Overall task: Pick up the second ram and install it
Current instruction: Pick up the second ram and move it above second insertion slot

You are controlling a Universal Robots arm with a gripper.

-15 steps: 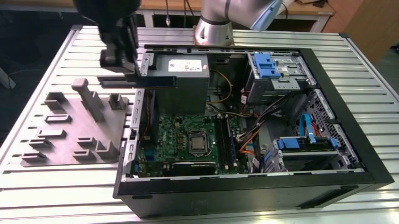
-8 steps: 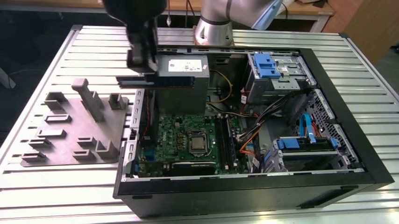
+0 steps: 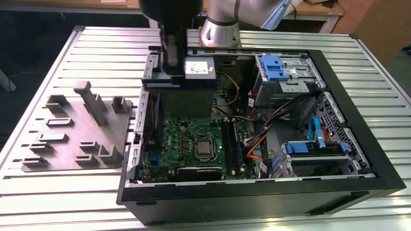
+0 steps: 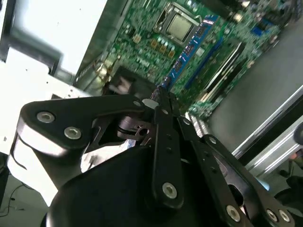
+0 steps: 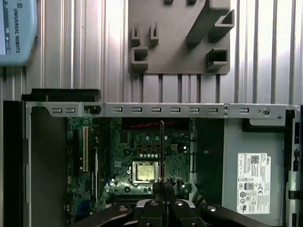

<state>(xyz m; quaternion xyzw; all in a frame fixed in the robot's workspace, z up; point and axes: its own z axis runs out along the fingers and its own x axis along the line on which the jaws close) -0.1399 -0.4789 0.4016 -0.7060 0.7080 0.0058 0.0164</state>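
Observation:
In the second wrist view my gripper (image 4: 161, 97) is shut on the second ram (image 4: 189, 49), a dark blue stick with black chips that reaches out from the fingertips. The first wrist view shows the same ram (image 5: 162, 151) edge-on as a thin dark line rising from the gripper (image 5: 163, 187), over the green motherboard (image 5: 118, 156) next to its silver chip (image 5: 143, 171). From the exterior view, the arm and gripper (image 3: 172, 57) hang high above the open computer case (image 3: 359, 144), over the grey power-supply box (image 3: 199, 72). Long memory slots (image 3: 236, 147) run beside the silver chip (image 3: 204, 147).
The grey plastic tray (image 3: 70, 144) with upright blocks lies on the slatted table at the exterior view's left of the case. Inside the case are orange and black cables (image 3: 257, 139), blue drive brackets (image 3: 273, 67) and a drive cage (image 3: 314, 154). Case walls ring the motherboard.

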